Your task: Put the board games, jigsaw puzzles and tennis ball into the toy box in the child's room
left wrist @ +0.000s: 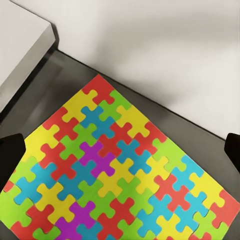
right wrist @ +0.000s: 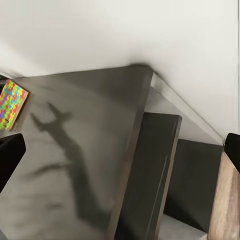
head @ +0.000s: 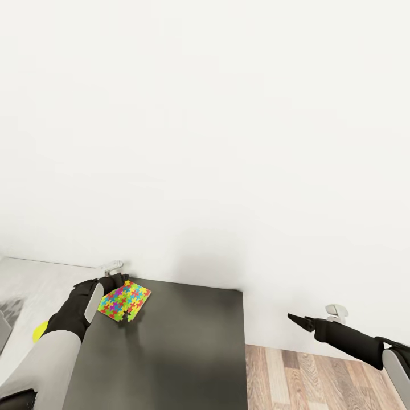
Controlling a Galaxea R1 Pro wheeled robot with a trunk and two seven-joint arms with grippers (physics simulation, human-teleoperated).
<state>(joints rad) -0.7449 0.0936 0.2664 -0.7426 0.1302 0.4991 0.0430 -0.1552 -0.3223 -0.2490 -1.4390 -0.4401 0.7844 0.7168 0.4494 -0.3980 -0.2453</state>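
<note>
A jigsaw puzzle [head: 124, 302], a flat slab of bright interlocking pieces, lies on the dark grey cabinet [head: 171, 347] near its back left corner, close to the wall. My left gripper [head: 116, 279] is right over its far edge, open. In the left wrist view the puzzle [left wrist: 115, 170] spans the space between the two spread fingertips [left wrist: 11, 152]. The tennis ball [head: 39, 331] peeks out on the pale table [head: 34, 279], half hidden behind my left forearm. My right gripper [head: 294, 318] hangs open to the right of the cabinet, over the floor, holding nothing.
A white wall [head: 205, 142] rises directly behind the cabinet and table. Wood plank floor [head: 319, 378] lies right of the cabinet. A light grey sloping edge [head: 4, 327] shows at the far left on the table. The right wrist view looks down the cabinet's side [right wrist: 150, 170].
</note>
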